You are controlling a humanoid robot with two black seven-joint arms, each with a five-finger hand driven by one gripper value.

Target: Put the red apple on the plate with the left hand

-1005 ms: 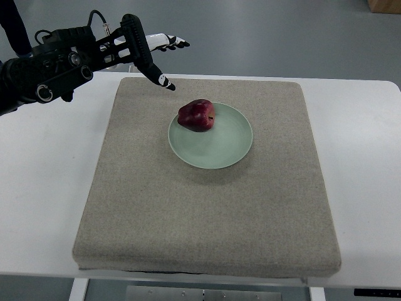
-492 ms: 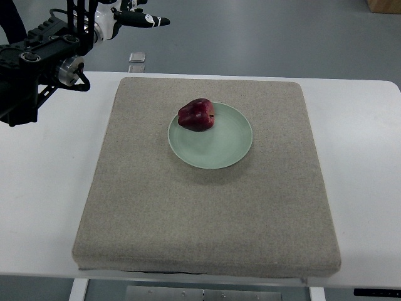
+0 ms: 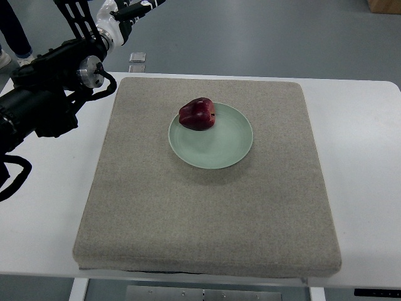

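Saw left hand [image 3: 122, 14] pulled up and back since a second ago, fingers spread, holding nothing. Apple [image 3: 197, 114] stayed on plate [image 3: 225, 147] rim, well right of and nearer than hand. Judged placement complete.

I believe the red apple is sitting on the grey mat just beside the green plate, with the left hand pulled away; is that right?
Not quite: the top view shows the red apple resting on the green plate, at its upper-left rim, not on the grey mat. The left hand is indeed clear of it.
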